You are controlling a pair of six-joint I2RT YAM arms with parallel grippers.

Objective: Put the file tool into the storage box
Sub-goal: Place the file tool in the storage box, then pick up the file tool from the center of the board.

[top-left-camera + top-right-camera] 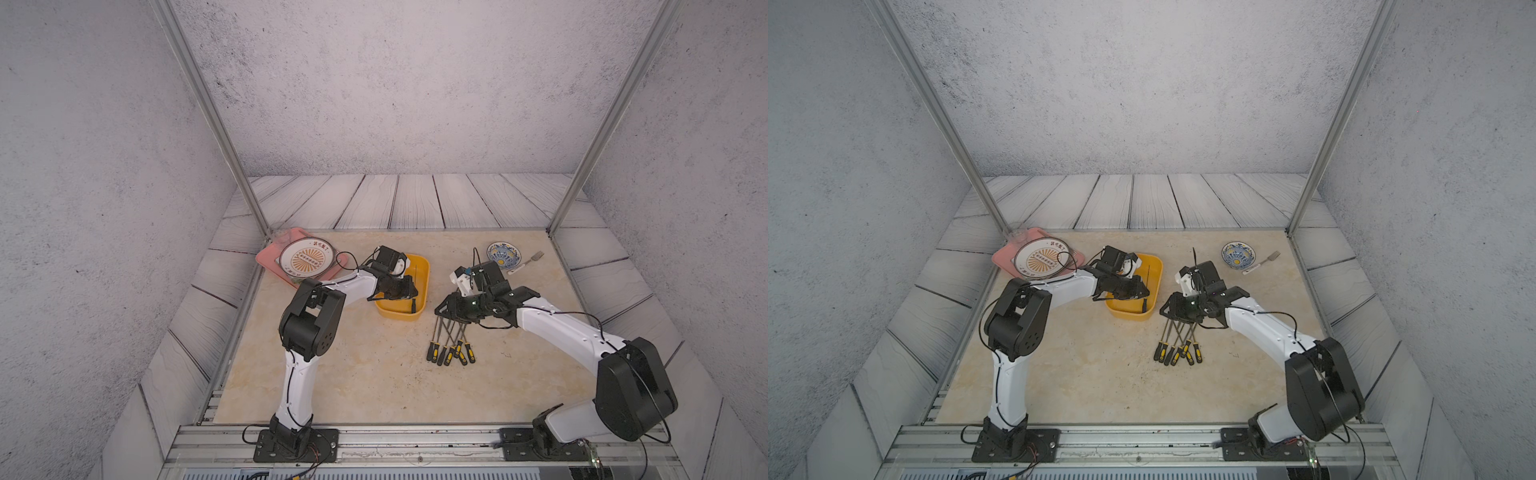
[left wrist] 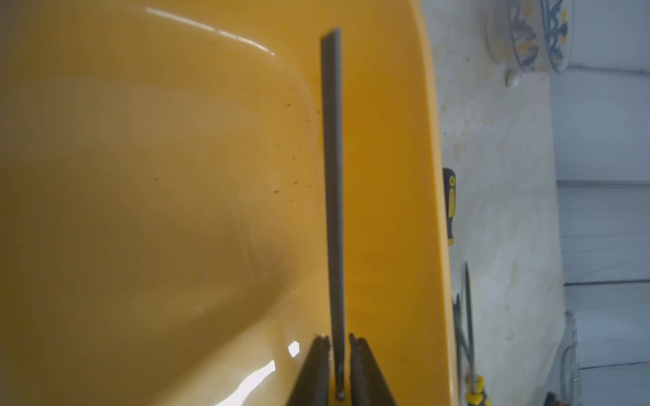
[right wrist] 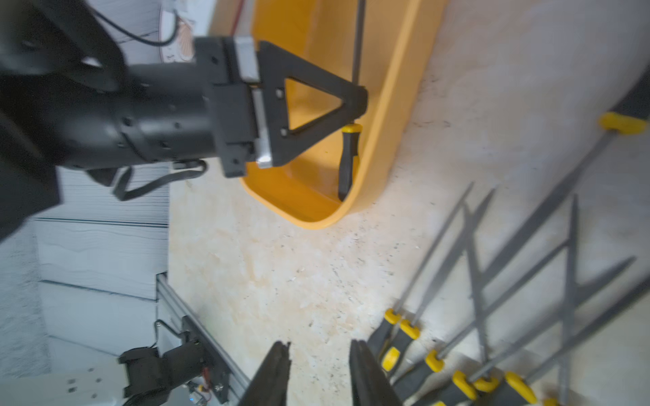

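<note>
The left gripper (image 2: 338, 342) sits low inside the yellow plastic rectangular storage box (image 2: 394, 211). Its jaws are only a little apart and straddle the grey steel shaft of a slim file tool (image 2: 332, 175). A thin gap shows on each side of the shaft, so the jaws flank the file rather than pinch it.

The file runs lengthwise along the box wall on the side toward the right arm. Its black-and-yellow rubber handle (image 3: 347, 165) points to the near end of the box, with the butt down in the rounded corner. I cannot tell whether the whole shaft lies flat on the floor of the box.

I judge the step in hand to be the release of this file into the box. The next move calls for the left arm to rise straight up without dragging the shaft along.

Further right, the right gripper (image 3: 318, 346) hangs over the beige marbled tabletop (image 1: 374, 374). Its jaws are moderately parted and nothing is between them. It sits above the blade ends of a crossed heap of matching files (image 1: 444, 355), which lies near the box but outside it. Picking the next file will mean closing on one shaft where it crosses no other.
</note>
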